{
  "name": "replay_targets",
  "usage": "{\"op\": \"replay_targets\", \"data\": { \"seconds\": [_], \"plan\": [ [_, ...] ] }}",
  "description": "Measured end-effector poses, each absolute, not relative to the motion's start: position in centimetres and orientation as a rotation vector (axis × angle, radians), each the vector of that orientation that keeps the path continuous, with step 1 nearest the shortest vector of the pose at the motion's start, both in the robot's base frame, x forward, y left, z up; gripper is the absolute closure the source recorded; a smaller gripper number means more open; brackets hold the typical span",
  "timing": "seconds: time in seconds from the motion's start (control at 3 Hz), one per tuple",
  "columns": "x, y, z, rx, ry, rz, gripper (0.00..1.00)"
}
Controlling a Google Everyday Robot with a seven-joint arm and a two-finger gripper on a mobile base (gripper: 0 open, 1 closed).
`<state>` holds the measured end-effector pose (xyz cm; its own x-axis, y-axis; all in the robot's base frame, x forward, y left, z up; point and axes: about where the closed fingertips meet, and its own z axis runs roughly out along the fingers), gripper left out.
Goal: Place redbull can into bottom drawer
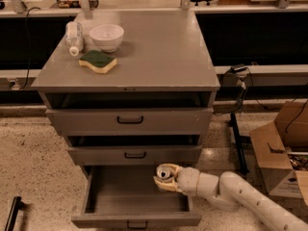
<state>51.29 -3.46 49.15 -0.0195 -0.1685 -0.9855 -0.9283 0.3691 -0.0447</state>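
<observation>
The bottom drawer of the grey cabinet is pulled out, a wide tray with a small dark handle on its front; its inside is bare. My gripper reaches in from the right at the end of the white arm and is shut on the redbull can. Only the can's silver pull-tab top shows between the cream fingers. The can hangs over the right part of the open drawer, just in front of the middle drawer's face.
On the cabinet top stand a white bowl, a clear plastic bottle lying down and a green-and-yellow sponge. A cardboard box sits on the floor at the right. A dark stand is beside the cabinet.
</observation>
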Motion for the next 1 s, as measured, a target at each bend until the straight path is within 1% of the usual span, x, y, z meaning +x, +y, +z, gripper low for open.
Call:
{"op": "replay_targets", "data": {
  "seconds": [0.33, 0.67, 1.0],
  "plan": [
    [51.1, -3.1, 45.4, -0.985, 1.423, 0.929, 1.0],
    [50.8, -2.9, 45.2, -0.975, 1.411, 0.953, 1.0],
    [52.0, -2.9, 42.1, -0.956, 1.472, 0.901, 1.0]
  ]
}}
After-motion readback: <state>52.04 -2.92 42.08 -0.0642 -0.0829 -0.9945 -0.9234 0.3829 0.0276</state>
